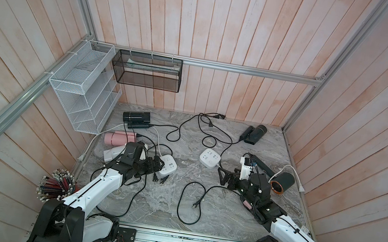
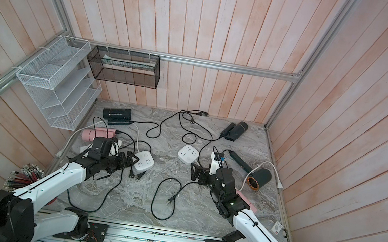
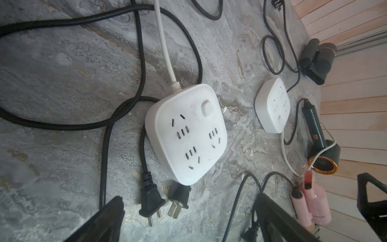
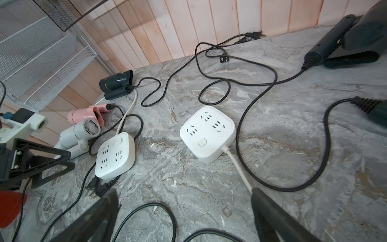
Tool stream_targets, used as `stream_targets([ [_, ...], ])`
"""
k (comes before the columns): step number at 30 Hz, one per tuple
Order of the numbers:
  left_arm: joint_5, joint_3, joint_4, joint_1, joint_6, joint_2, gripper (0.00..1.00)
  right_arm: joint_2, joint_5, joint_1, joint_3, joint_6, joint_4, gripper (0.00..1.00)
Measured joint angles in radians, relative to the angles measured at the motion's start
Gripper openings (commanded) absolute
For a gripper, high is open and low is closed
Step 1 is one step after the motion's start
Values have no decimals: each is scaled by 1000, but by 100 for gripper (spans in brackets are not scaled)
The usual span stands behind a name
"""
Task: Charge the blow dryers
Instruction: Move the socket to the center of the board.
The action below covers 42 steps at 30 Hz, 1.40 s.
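Observation:
Several blow dryers lie on the marble table [image 1: 225,212]: a black one [image 1: 136,117] at the back left, pink [image 1: 118,138] and light grey [image 1: 112,153] ones by my left arm, a black one [image 1: 254,133] at the back right, and a dark one with a copper ring [image 1: 281,181] on the right. My left gripper [image 3: 188,207] is open beside a white power strip [image 3: 188,134], with two loose black plugs [image 3: 150,201] between its fingers. My right gripper [image 4: 184,197] is open over bare table, just short of the second strip [image 4: 207,134].
Black cords loop across the table, with a loose plug [image 1: 195,204] near the front and two more [image 1: 220,116] at the back wall. A white wire rack [image 1: 79,97] and a black mesh basket [image 1: 147,74] hang at the back left. A cup of pencils [image 1: 57,184] stands by my left arm.

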Motion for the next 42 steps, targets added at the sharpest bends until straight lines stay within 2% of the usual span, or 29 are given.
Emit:
stream_targets([
  [5, 13, 0, 11, -2, -10, 51, 100, 60, -9, 46, 2, 0, 9, 100],
  [11, 49, 0, 61, -5, -33, 90, 98, 228, -77, 124, 52, 34, 85, 83],
  [20, 56, 0, 111, -5, -67, 101, 98, 566, -105, 267, 267, 112, 211, 72],
  [24, 60, 0, 124, 5, -86, 120, 93, 691, -113, 279, 340, 161, 257, 67],
  [30, 79, 0, 155, 31, -100, 146, 92, 843, -124, 280, 420, 214, 296, 65],
  [36, 102, 0, 183, 75, -91, 174, 88, 928, -143, 280, 462, 243, 309, 57],
  [42, 138, 2, 225, 113, -70, 210, 85, 990, -161, 281, 499, 265, 337, 54],
])
